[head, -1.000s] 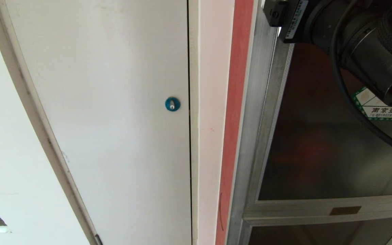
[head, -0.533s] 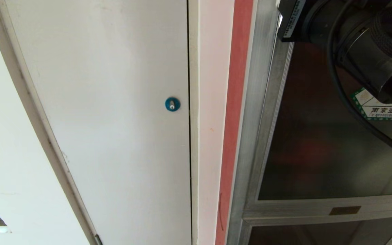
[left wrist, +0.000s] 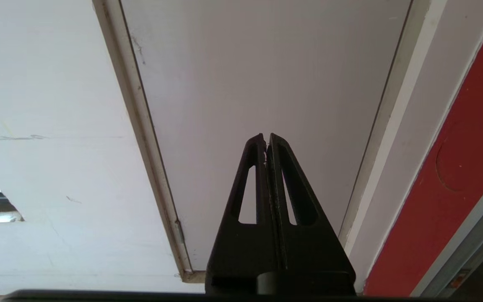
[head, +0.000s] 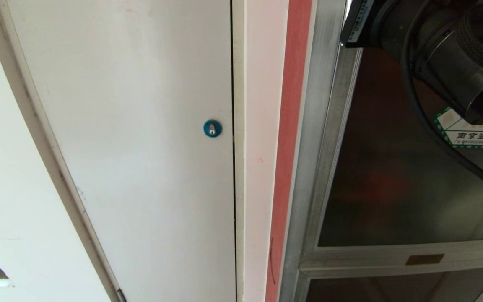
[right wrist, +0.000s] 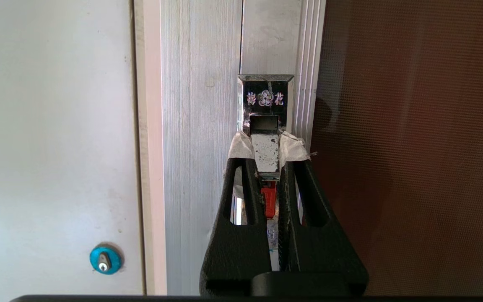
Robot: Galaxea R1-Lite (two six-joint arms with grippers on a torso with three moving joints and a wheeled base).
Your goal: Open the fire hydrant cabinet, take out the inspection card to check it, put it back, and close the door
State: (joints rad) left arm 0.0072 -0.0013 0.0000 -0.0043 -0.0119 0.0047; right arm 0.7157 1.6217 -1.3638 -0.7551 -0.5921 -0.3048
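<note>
The fire hydrant cabinet's silver frame [head: 321,126] [right wrist: 199,147] stands right of a red strip. Its door [head: 392,176] [right wrist: 409,147] is dark tinted glass with a green-bordered sticker [head: 472,130], and it sits flush in the frame. On the door's edge is a chrome latch [right wrist: 265,98] with a worn pull tab [right wrist: 265,153]. My right gripper [right wrist: 265,144] is shut on that tab, its taped fingertips [right wrist: 241,144] on either side. In the head view only the right wrist [head: 455,42] shows, at the top right. My left gripper [left wrist: 266,136] is shut and empty. The inspection card is hidden.
A plain white panel [head: 141,147] with a blue round lock [head: 212,128] [right wrist: 105,260] fills the space left of the cabinet; the left gripper faces it. Below the door are a frame rail with a small brass plate [head: 425,259] and a smaller dark glass panel [head: 392,289].
In the head view the right wrist has edged a little up and to the right. The door, the white panel and the rest of the view have not shifted.
</note>
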